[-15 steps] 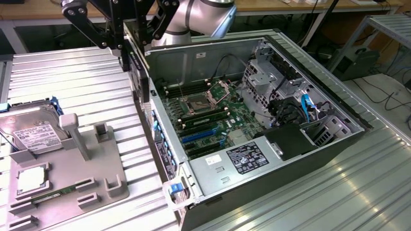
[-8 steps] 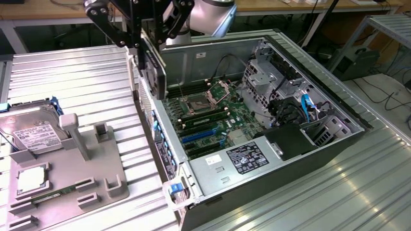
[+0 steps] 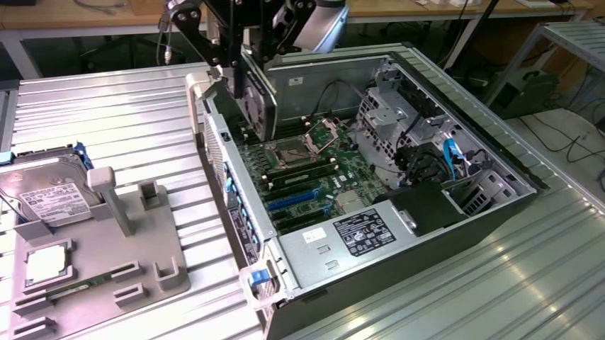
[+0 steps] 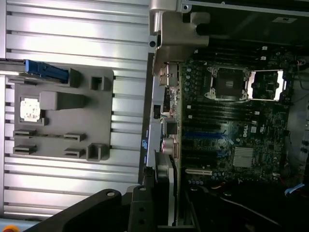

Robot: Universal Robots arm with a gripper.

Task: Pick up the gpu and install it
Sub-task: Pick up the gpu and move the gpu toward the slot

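The gpu (image 3: 255, 99) is a dark flat card with a round fan face and a silver bracket (image 3: 214, 99) along one end. It hangs on edge over the open computer case (image 3: 492, 163), above the motherboard (image 3: 317, 177) near the case's rear wall. My gripper (image 3: 248, 60) comes down from above and is shut on the card's upper edge. In the wrist view the gpu (image 4: 168, 193) shows edge-on between my black fingers (image 4: 140, 210), in line with the rear slot openings. Blue expansion slots (image 3: 293, 202) lie lower on the board, apart from the card.
A grey parts holder (image 3: 104, 248) on the ribbed metal table at the exterior view's left carries a silver hard drive (image 3: 47, 198), a processor (image 3: 45, 265) and a green memory stick (image 3: 76, 289). Inside the case are drive cages (image 3: 387, 113), cables and a black power supply (image 3: 426, 209).
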